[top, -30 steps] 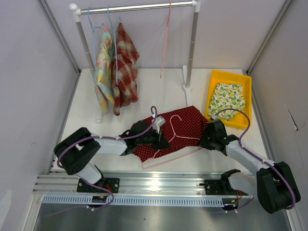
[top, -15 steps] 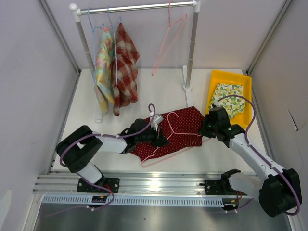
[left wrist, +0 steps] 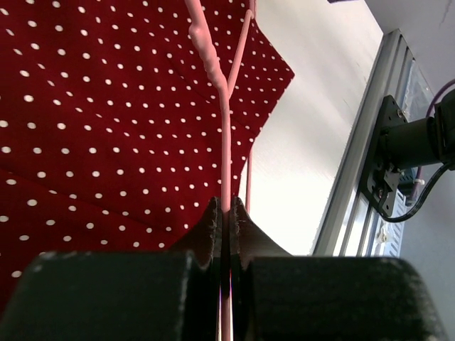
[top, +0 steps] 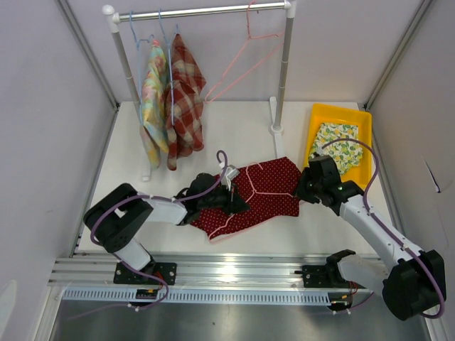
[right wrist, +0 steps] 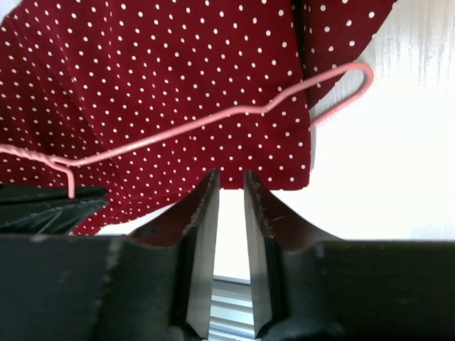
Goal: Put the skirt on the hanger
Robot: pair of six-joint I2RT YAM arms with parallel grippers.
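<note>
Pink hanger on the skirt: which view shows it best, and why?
Top external: nearly the whole hanger shows, lying on the skirt. Left wrist shows only its neck and part of its arms, one clamped in the left gripper; right wrist, one arm and a bend.

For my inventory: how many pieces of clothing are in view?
4. Two hang on the rack, a floral one and a plaid one; the red dotted skirt lies on the table; a lemon-print one is in the yellow bin, perhaps hiding others.

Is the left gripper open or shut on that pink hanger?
Shut on it: the fingers of the left gripper press together around the wire of the pink hanger, which lies over the red polka-dot skirt.
</note>
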